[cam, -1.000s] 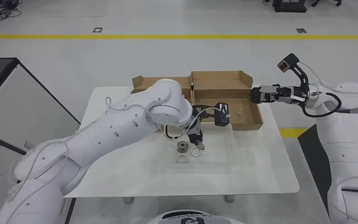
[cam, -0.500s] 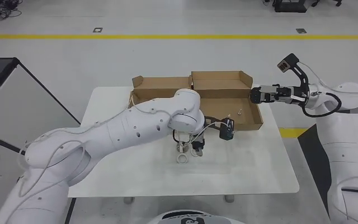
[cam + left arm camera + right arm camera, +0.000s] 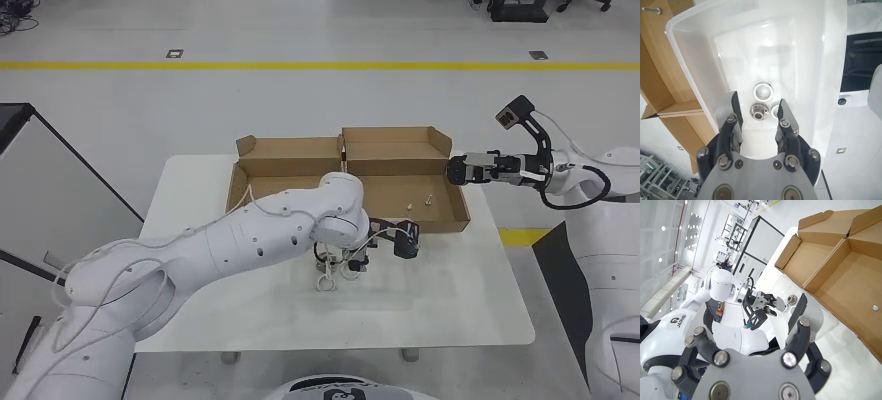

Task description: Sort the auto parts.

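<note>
Auto parts lie just below frame centre in the top view, under the left gripper. The right gripper hangs at the cardboard box's right edge.

Left wrist view: the fingers stand apart above a flanged hub and two rings in a white tray.

Right wrist view: its own fingers are spread wide.

Flanged hub, silver ring, second ring clustered flat in white tray; bolt in cardboard box.
</note>
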Action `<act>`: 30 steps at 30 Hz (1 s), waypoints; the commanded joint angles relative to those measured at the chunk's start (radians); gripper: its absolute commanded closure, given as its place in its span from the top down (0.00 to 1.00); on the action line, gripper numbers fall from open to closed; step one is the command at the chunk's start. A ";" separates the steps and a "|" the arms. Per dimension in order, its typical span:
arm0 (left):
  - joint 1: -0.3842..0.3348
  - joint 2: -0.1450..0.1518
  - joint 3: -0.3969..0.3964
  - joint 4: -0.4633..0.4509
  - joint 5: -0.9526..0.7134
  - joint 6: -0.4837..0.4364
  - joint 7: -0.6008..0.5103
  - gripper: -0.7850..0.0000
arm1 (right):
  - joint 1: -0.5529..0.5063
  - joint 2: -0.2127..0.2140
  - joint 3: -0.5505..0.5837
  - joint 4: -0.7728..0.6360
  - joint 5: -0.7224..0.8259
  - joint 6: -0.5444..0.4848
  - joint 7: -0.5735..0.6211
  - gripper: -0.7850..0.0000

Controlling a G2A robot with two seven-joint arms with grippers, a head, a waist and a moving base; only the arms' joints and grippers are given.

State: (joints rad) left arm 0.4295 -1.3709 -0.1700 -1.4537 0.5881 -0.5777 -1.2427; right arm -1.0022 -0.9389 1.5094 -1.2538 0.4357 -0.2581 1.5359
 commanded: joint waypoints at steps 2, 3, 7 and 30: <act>0.018 -0.006 0.000 0.013 0.020 0.003 -0.003 0.45 | 0.000 0.000 0.000 0.000 0.000 0.000 0.000 1.00; 0.024 -0.008 0.000 0.017 0.026 0.003 -0.003 0.44 | 0.000 0.000 0.000 0.000 0.000 0.000 0.000 1.00; 0.051 -0.020 0.000 0.034 0.061 0.004 -0.004 0.44 | 0.000 0.000 0.000 0.000 0.000 0.000 0.000 1.00; 0.106 -0.098 0.000 0.189 0.138 0.010 -0.011 0.39 | 0.000 0.000 0.000 0.000 0.000 0.000 0.000 1.00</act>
State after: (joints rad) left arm 0.5356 -1.4675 -0.1700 -1.2692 0.7250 -0.5699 -1.2510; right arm -1.0022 -0.9389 1.5094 -1.2538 0.4357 -0.2581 1.5359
